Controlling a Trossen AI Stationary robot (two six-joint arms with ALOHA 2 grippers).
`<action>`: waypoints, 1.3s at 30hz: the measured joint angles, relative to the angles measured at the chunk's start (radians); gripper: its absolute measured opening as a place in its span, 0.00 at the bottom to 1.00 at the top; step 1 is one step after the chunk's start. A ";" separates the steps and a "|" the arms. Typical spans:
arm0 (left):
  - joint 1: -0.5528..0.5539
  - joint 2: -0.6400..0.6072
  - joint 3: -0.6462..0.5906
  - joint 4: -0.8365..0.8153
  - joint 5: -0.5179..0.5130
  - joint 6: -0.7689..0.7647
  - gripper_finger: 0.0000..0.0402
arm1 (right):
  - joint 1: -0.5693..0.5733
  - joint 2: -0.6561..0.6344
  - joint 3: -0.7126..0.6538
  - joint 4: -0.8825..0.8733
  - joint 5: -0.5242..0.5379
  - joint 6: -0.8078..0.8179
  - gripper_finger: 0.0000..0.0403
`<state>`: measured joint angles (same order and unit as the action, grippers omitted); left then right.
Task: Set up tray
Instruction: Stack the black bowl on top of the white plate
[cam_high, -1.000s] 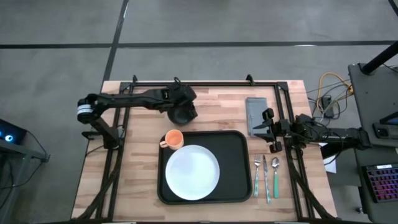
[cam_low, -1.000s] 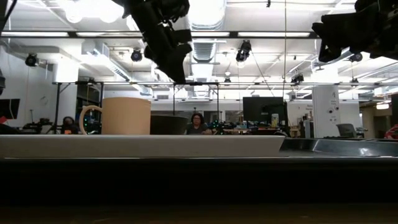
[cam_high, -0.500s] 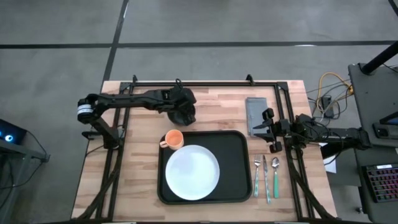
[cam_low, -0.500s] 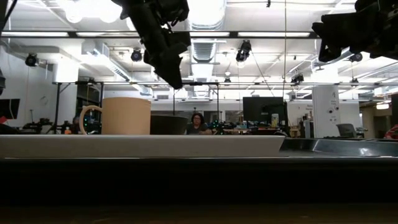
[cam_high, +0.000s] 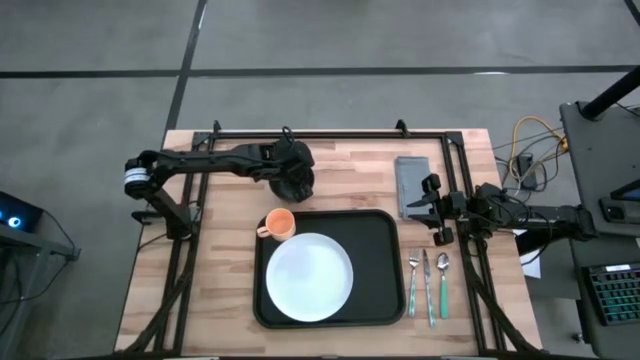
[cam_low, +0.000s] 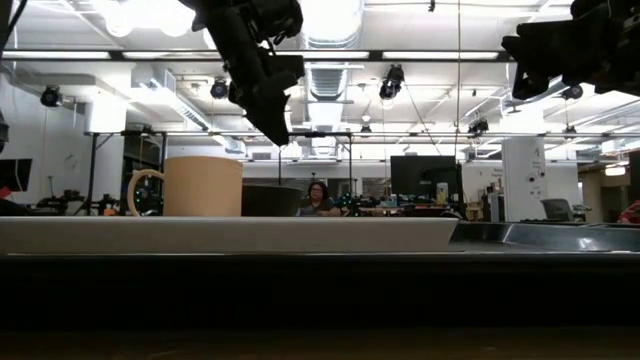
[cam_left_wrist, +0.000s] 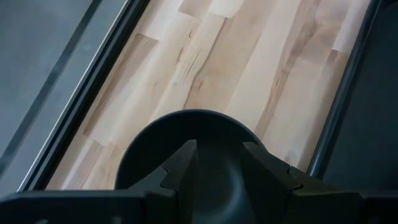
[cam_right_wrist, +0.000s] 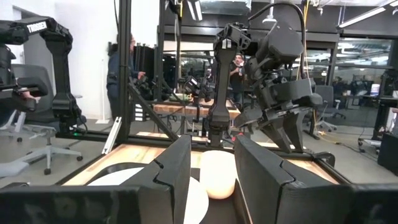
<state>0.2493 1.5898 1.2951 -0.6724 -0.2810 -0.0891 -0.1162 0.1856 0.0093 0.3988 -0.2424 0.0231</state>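
Tray (cam_high: 375, 265) at near-centre table, white plate (cam_high: 309, 277) and orange mug (cam_high: 279, 224) on it; bare tray floor right of plate. Cutlery (cam_high: 427, 282) just beside right rim. Right gripper (cam_high: 428, 208) spread, beside grey napkin (cam_high: 411, 185). Left gripper (cam_left_wrist: 217, 165) spread over dark bowl (cam_left_wrist: 149, 144), bowl mostly hidden.

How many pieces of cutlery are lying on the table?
3, side by side on the wood just right of the tray: a fork nearest it, a knife in the middle, a spoon outermost. None seems hidden.
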 joint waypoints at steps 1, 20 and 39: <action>0.000 0.000 0.000 0.001 0.000 0.000 0.26 | 0.000 0.000 0.000 0.000 0.000 0.000 0.28; 0.000 0.000 -0.001 0.002 0.019 -0.010 0.51 | 0.000 0.000 0.000 0.000 0.000 0.000 0.28; 0.000 0.069 -0.002 -0.035 0.093 -0.208 0.75 | 0.000 0.000 0.001 0.001 0.000 0.000 0.28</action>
<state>0.2493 1.6585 1.2934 -0.7078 -0.1883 -0.2971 -0.1162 0.1860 0.0101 0.3996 -0.2421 0.0229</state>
